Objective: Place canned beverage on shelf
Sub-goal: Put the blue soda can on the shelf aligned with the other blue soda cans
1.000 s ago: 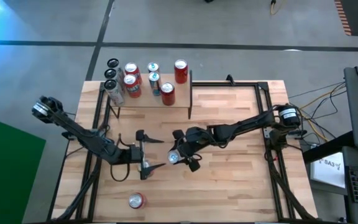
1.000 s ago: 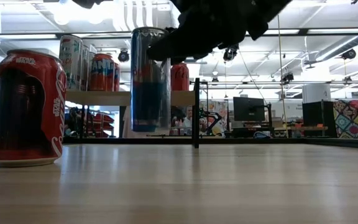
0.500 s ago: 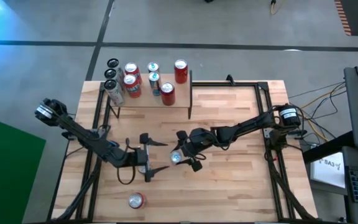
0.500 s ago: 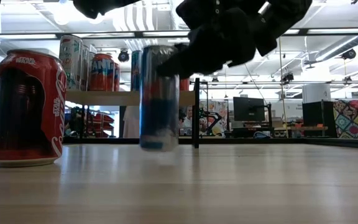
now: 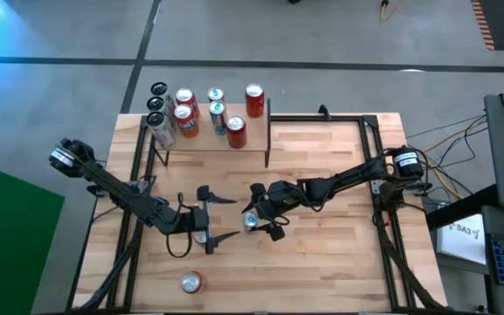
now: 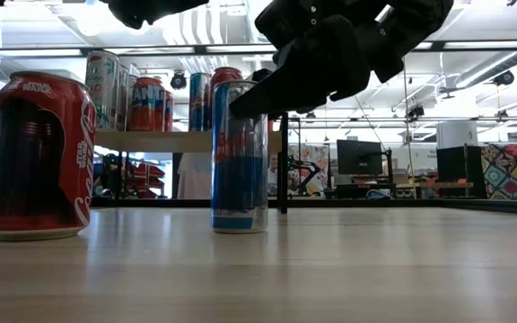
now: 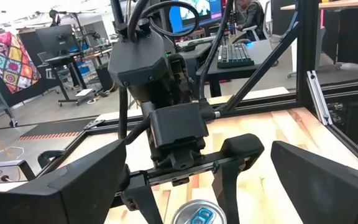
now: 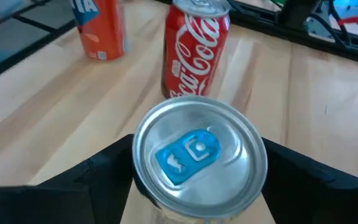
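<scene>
Standing upright on the wooden table (image 5: pixel 339 166) mid-board, the slim blue can (image 6: pixel 239 157) sits between the right gripper (image 5: pixel 262 216) fingers, which look parted around it rather than squeezing, likely a set-down for handover. Facing it, the left gripper (image 5: pixel 209 220) waits spread wide. Other cans crowd the shelf (image 5: pixel 256 133) behind; a red can (image 6: pixel 39 154) stands nearer. Beyond lies a workshop with desks and monitors.
</scene>
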{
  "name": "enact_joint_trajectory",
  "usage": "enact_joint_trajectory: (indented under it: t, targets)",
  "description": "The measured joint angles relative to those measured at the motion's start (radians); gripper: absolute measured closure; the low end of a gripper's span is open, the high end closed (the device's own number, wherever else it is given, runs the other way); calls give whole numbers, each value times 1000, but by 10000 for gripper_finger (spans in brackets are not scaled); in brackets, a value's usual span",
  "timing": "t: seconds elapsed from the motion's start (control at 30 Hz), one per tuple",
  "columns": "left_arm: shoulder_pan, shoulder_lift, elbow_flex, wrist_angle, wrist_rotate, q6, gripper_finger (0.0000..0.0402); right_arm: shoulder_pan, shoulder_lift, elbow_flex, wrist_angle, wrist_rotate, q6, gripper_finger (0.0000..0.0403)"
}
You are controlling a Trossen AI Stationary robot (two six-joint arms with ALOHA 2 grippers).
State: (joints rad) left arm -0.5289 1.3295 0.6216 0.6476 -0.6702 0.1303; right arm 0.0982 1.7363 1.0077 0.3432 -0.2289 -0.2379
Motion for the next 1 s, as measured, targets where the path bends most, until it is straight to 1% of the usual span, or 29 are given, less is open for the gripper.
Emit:
enact_joint_trajectory:
  t: [0.23, 0.57, 0.77, 0.93, 1.0]
  targets:
    - [4, 0, 0, 1, 0, -5, 16, 1, -26, 0, -9, 2, 3, 93]
    - [20, 18, 0, 5, 8, -56, 16, 6, -178, 0, -122, -3, 21, 96]
    - [69, 64, 5, 6, 70, -121, 16, 25, -276, 0, -216, -5, 33, 96]
    - [103, 133, 51, 5, 166, -107, 16, 39, -339, 0, -287, -5, 47, 104]
    - [114, 166, 65, 1, 173, -90, 16, 46, -359, 0, -307, -5, 48, 106]
